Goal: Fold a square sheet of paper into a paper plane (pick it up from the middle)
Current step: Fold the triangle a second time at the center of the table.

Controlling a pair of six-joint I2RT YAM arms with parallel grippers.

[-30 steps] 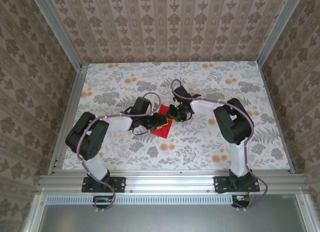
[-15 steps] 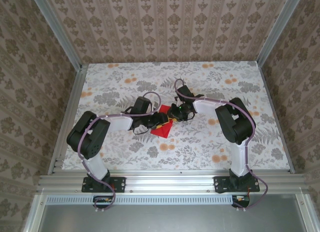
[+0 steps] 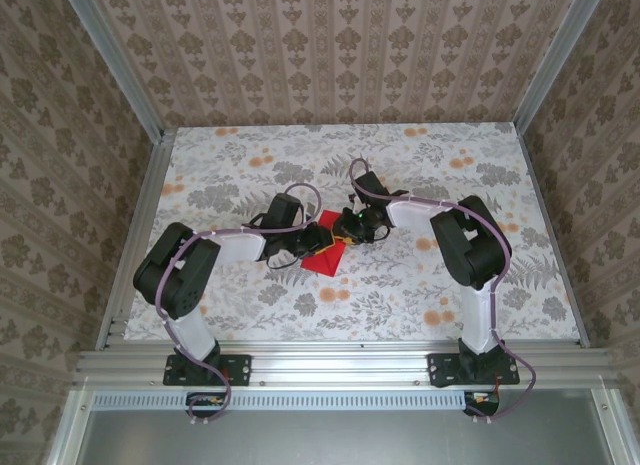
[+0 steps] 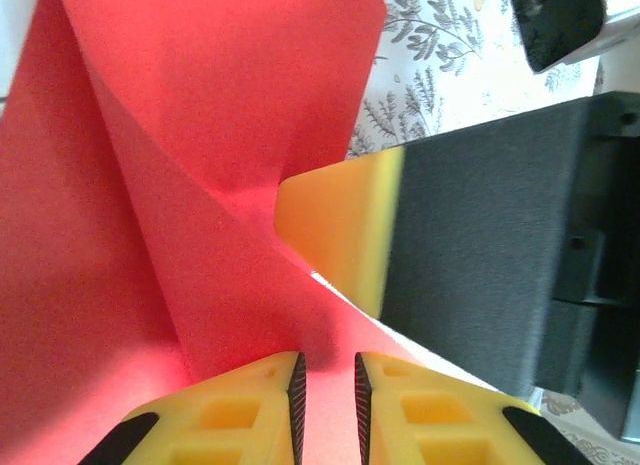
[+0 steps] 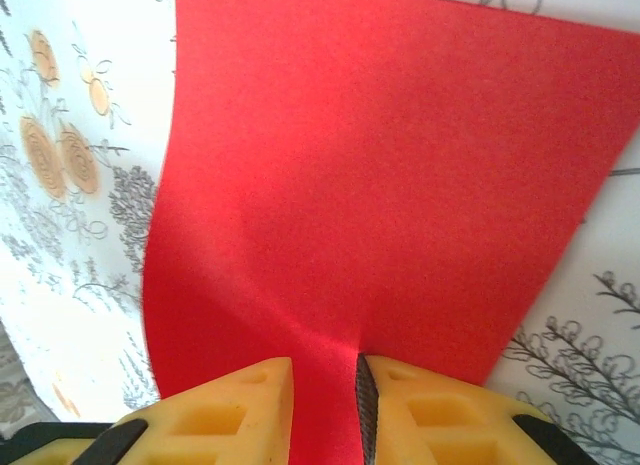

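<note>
The square sheet of paper [image 3: 321,264] is bright red and lies creased at the table's middle, partly under both grippers. My left gripper [image 3: 321,243] reaches in from the left and my right gripper [image 3: 346,229] from the right, tips nearly meeting over it. In the left wrist view the paper [image 4: 200,135] shows a diagonal fold and runs between the nearly closed jaws of the left gripper [image 4: 328,387]; a yellow fingertip [image 4: 340,225] of the right gripper presses beside it. In the right wrist view the paper [image 5: 380,165] lies nearly smooth beneath the right gripper's parted fingers.
The floral tabletop [image 3: 400,285] spreads around the paper. Aluminium frame rails [image 3: 330,357] run along the near edge and sides, with patterned walls behind.
The right gripper shifted slightly right and its wrist turned a little a second ago. Since then both grippers have moved slightly, the left one closing, and the paper has stayed almost still.
</note>
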